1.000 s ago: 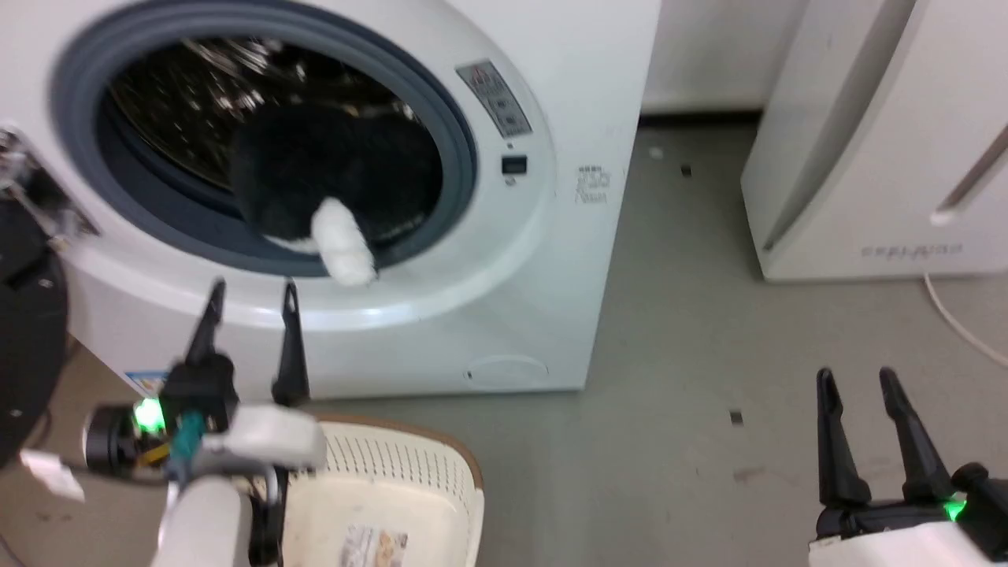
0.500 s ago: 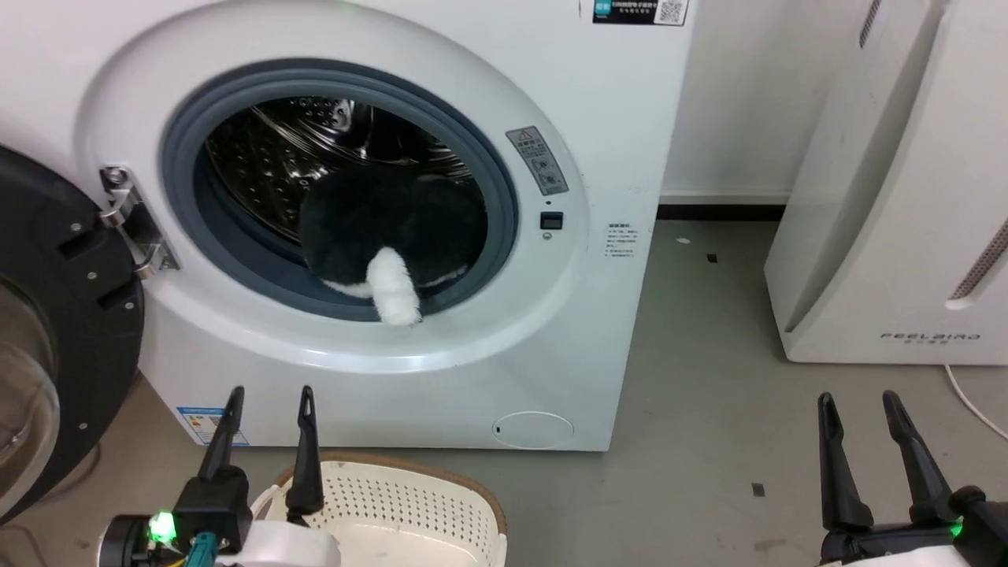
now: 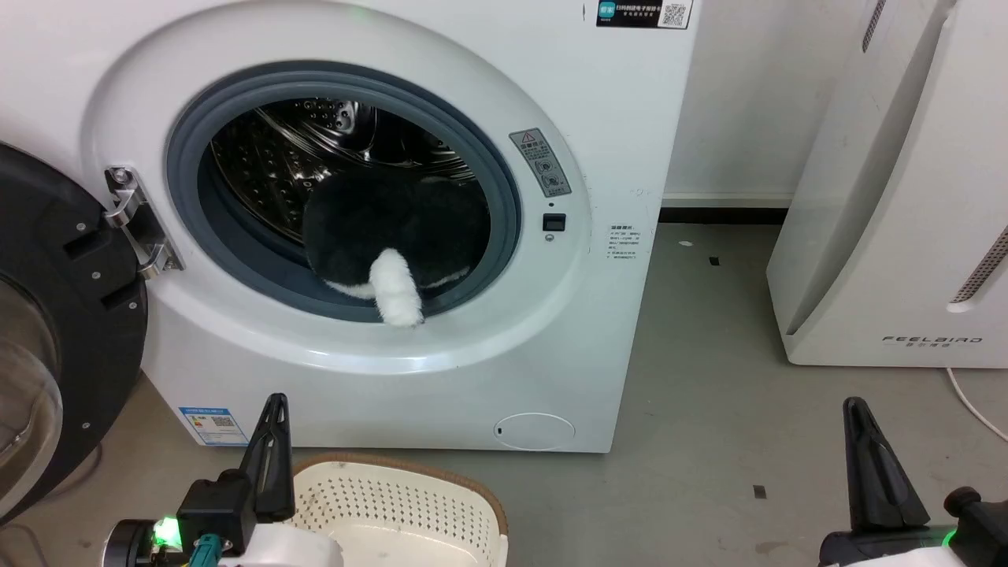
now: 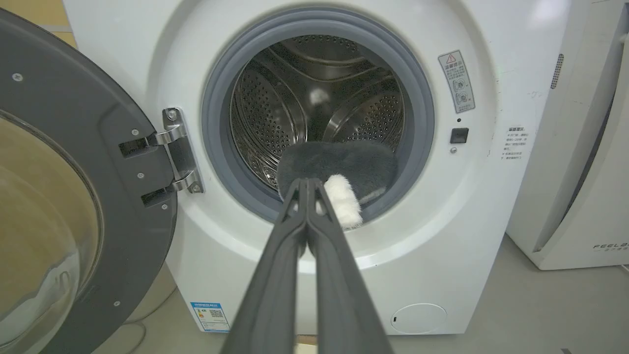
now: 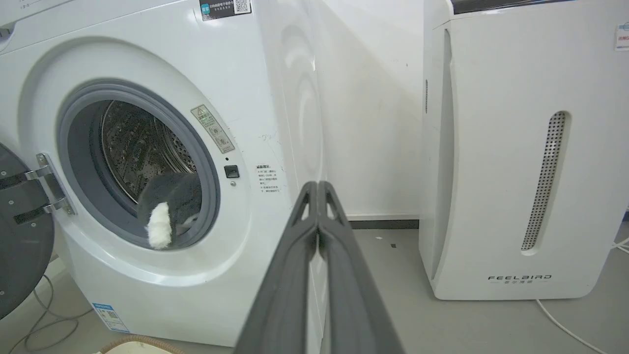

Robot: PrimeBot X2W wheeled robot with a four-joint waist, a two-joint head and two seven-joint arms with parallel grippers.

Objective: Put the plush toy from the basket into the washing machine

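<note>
Black plush toy (image 3: 394, 228) sits inside the washing machine (image 3: 598, 331), dead ahead of the closed left end effector (image 3: 273, 405), farther off than the closed right end effector (image 3: 858, 411).

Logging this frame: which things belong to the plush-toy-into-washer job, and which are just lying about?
Job:
plush toy, in the drum, white limb over the gasket
washing machine, door open
basket

Lying about:
white appliance
cable on the floor

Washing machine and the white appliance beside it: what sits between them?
Nothing but grey floor with a few small dark specks, plain in the head view.
</note>
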